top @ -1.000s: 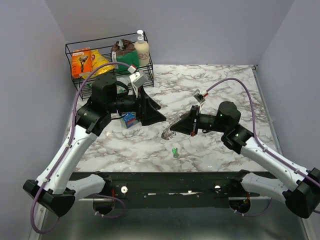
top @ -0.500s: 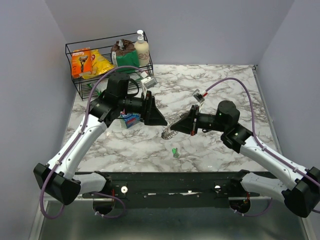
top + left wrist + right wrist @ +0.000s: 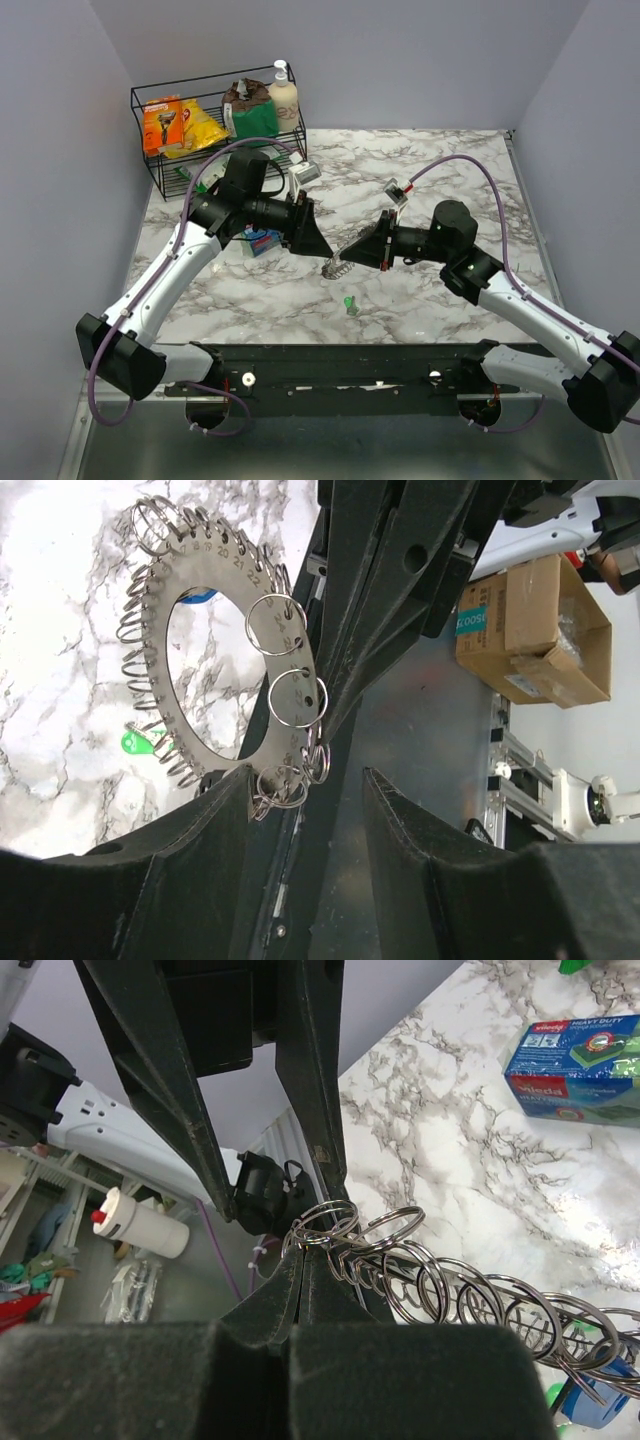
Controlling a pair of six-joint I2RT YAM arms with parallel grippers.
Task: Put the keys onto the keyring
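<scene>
The right gripper (image 3: 303,1272) has its jaws pressed together on the rim of the keyring (image 3: 232,650), with no gap showing between the fingers. The keyring is a flat silver disc with a wide hole, numbers stamped round it and many small split rings strung along its edge. It is held on edge, off the tabletop (image 3: 450,160).

The left gripper (image 3: 305,780) faces it from the left with its jaws parted and nothing between them. Its fingertips (image 3: 235,790) are just beside the split rings at the disc's gripped edge. From above, the two grippers (image 3: 352,254) (image 3: 314,240) meet nose to nose over the middle of the tabletop, with the keyring (image 3: 338,265) between them.

A green-headed key (image 3: 349,303) lies flat on the marble just near of the keyring, apart from both grippers and not on any ring. A blue head (image 3: 588,1402) shows under the outermost rings in the right wrist view. Whether it hangs from one cannot be told.

A blue box (image 3: 260,240) lies on the tabletop under the left arm. A wire basket (image 3: 134,96) of packets and bottles stands at the far left corner.
</scene>
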